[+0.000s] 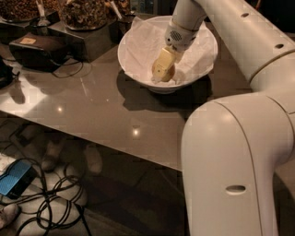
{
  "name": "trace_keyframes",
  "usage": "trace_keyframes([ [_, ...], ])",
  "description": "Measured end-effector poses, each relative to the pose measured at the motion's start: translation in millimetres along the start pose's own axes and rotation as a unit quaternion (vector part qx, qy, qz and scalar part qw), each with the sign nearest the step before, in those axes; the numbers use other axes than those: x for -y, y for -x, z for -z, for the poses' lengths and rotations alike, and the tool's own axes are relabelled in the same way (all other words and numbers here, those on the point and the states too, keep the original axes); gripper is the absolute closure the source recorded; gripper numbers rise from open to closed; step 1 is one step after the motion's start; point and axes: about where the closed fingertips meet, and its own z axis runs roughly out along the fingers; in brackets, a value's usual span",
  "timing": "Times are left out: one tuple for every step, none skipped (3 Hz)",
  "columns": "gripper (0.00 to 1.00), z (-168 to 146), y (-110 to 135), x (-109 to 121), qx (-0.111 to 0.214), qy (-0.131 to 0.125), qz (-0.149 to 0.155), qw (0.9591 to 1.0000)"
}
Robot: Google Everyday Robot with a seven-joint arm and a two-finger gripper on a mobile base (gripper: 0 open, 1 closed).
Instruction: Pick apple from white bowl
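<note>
The white bowl (pixel 133 44) stands on the grey table at the back middle, lined with crumpled white paper. A small yellowish apple (pixel 170 74) lies near the bowl's bottom, mostly hidden behind the gripper. My gripper (pixel 162 69) reaches down into the bowl from the upper right, its pale tip right at the apple. The apple still rests low in the bowl.
Dark containers of brown snacks (pixel 83 14) stand behind the bowl to the left. A black device with a cord (pixel 34 48) lies on the table (pixel 92 106) at the left. My own white arm (pixel 230 161) fills the right. Cables (pixel 50 198) and a blue object (pixel 14 177) lie on the floor.
</note>
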Motion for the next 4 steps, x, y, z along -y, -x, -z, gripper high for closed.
trace_keyframes([
  [0.23, -6.6, 2.6, 0.8, -0.004, 0.003, 0.003, 1.0],
  [0.23, -13.2, 4.5, 2.0, -0.007, 0.007, 0.005, 0.9999],
  [0.41, -13.2, 4.5, 2.0, -0.007, 0.007, 0.005, 0.9999],
  [0.65, -13.2, 4.5, 2.0, -0.007, 0.007, 0.005, 0.9999],
])
